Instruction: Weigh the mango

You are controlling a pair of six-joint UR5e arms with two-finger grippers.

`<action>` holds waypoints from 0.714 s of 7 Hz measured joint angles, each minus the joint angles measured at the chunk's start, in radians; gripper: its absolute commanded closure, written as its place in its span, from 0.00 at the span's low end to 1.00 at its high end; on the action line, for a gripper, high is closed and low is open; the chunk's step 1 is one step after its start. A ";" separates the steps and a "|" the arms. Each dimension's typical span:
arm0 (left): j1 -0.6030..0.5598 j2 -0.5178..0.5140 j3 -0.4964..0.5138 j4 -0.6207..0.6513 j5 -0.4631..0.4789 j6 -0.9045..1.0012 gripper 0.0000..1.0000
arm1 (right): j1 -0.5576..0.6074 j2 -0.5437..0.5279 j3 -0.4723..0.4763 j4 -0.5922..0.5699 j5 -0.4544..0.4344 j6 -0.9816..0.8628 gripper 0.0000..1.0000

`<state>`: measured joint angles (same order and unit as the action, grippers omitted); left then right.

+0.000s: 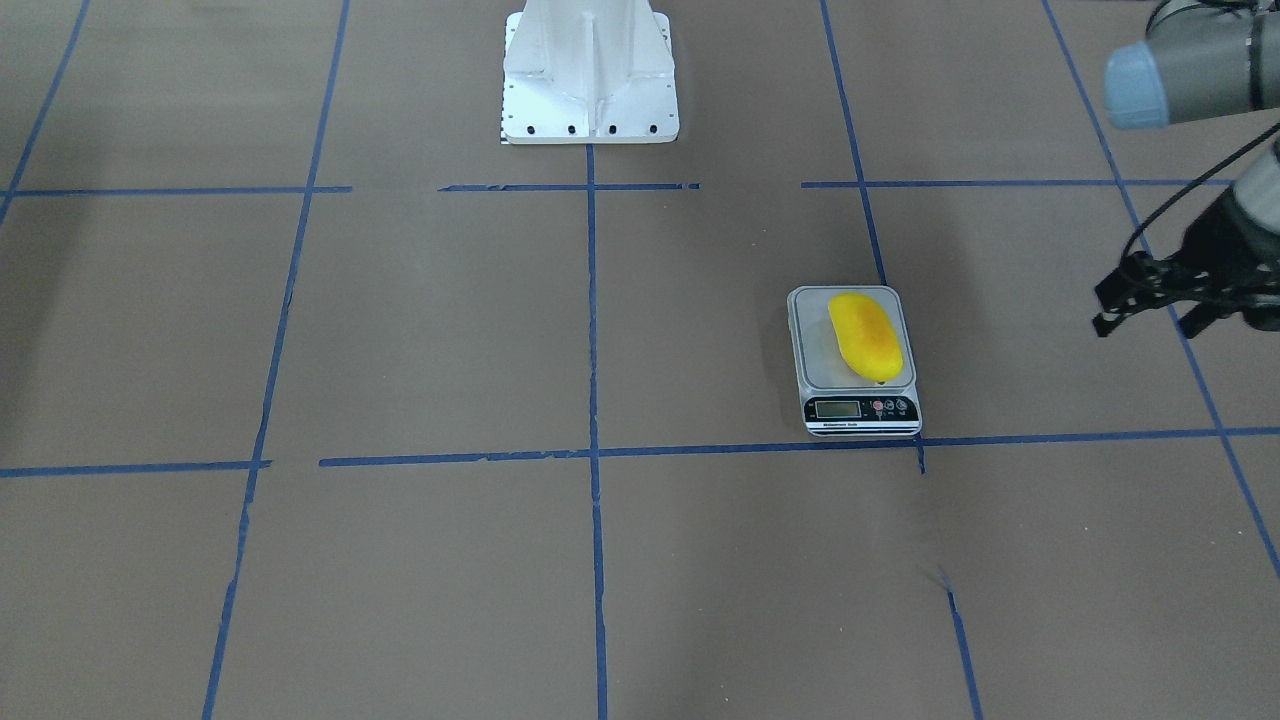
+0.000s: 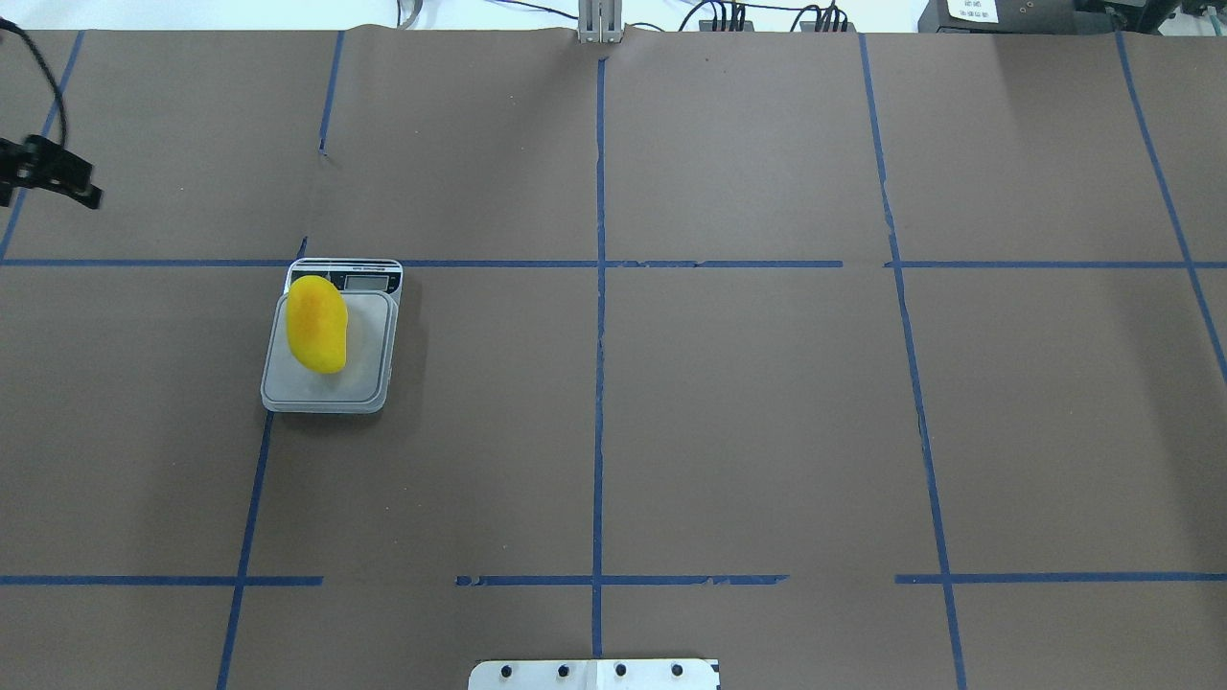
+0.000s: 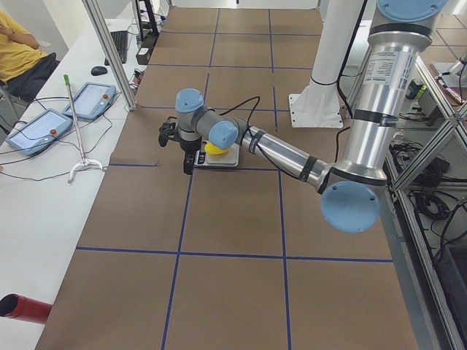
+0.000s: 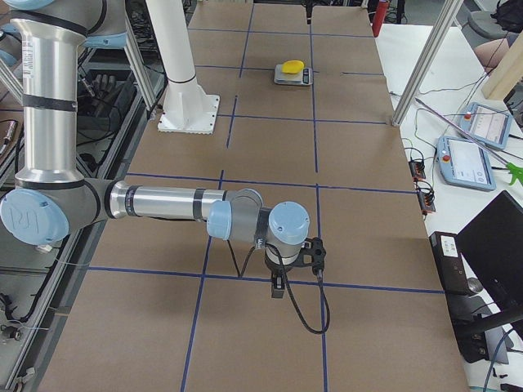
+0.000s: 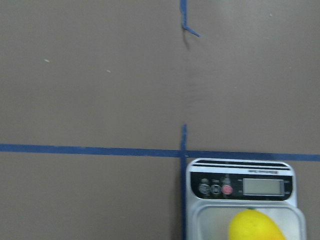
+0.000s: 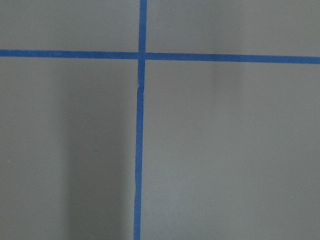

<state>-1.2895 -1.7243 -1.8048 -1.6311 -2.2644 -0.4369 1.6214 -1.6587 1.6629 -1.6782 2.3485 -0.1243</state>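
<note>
The yellow mango (image 1: 866, 336) lies on the platform of a small digital scale (image 1: 820, 370), nothing touching it. It also shows in the overhead view (image 2: 316, 324) and at the bottom of the left wrist view (image 5: 256, 226). My left gripper (image 1: 1145, 322) hovers off to the side of the scale, well inside the table's edges, apart from the mango. Its fingers look spread and hold nothing. It also shows at the left edge of the overhead view (image 2: 48, 195). My right gripper (image 4: 279, 283) shows only in the exterior right view, far from the scale; it is open.
The scale's display panel (image 5: 241, 185) faces the operators' side. A white post stands by the table's back edge. Blue tape lines (image 2: 599, 287) grid the brown table cover. Operator tablets (image 4: 470, 147) lie on a side bench.
</note>
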 measured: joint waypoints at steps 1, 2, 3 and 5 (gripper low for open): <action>-0.126 0.029 0.026 0.075 -0.038 0.202 0.00 | 0.000 0.000 0.000 0.000 0.000 0.000 0.00; -0.231 0.042 0.060 0.149 -0.058 0.370 0.00 | 0.000 0.000 0.000 0.000 0.000 0.000 0.00; -0.303 0.047 0.089 0.214 -0.066 0.482 0.00 | 0.000 0.000 0.000 0.000 0.000 0.000 0.00; -0.349 0.046 0.106 0.279 -0.072 0.521 0.00 | 0.000 0.000 0.000 0.000 0.000 0.000 0.00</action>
<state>-1.6381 -1.6782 -1.6985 -1.3521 -2.3365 0.0843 1.6214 -1.6588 1.6628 -1.6782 2.3486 -0.1243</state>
